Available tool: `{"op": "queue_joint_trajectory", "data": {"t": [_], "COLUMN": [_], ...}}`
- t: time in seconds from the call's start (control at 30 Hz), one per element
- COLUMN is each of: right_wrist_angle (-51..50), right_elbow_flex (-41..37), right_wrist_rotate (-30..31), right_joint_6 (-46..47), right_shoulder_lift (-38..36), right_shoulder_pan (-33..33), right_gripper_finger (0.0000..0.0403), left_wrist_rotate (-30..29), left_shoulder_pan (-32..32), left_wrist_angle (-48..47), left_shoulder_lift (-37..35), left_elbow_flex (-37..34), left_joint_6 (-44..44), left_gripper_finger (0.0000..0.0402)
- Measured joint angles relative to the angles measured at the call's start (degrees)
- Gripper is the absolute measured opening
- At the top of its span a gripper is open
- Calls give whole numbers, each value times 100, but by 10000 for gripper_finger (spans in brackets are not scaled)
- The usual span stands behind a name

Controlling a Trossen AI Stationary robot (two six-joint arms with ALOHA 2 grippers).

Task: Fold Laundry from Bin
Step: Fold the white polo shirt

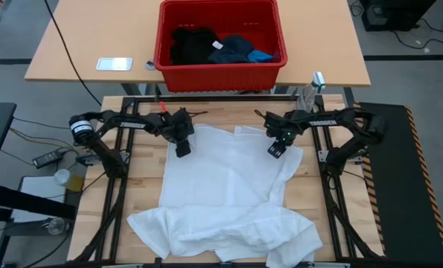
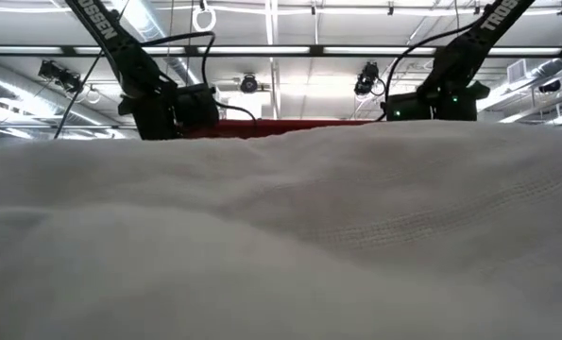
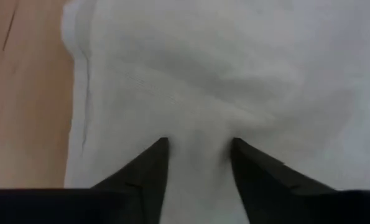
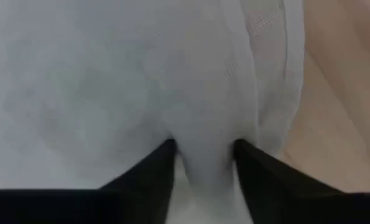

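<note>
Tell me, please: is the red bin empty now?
No, in the high view the red bin holds a black garment, a dark navy one and a small bright blue one.

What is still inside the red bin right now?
The bin holds a black garment, a dark navy garment with a white tag and a small bright blue piece. Anything beneath them is covered.

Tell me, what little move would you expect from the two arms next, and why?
Probably both lift together. The left gripper and right gripper each sit on a far corner of the white garment, with cloth bunched between their fingers in the wrist views. The near part lies rumpled, so raising those corners and drawing them toward the bin might pull it flat.
</note>
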Motion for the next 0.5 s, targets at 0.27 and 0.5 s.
{"op": "queue_joint_trajectory", "data": {"t": [0.27,0.5], "right_wrist_angle": [179,-731], "right_elbow_flex": [266,1299], "right_wrist_rotate": [124,960], "right_joint_6": [-100,-87], "right_shoulder_lift": [-143,-706], "right_shoulder_pan": [22,107], "right_gripper_finger": [18,8], "left_wrist_rotate": [102,-260], "left_shoulder_pan": [81,214], "left_wrist_angle": [-249,-930], "left_shoulder_lift": [-245,-1547], "left_elbow_flex": [56,402], "left_joint_6": [131,109], "left_gripper_finger": [9,2]}}
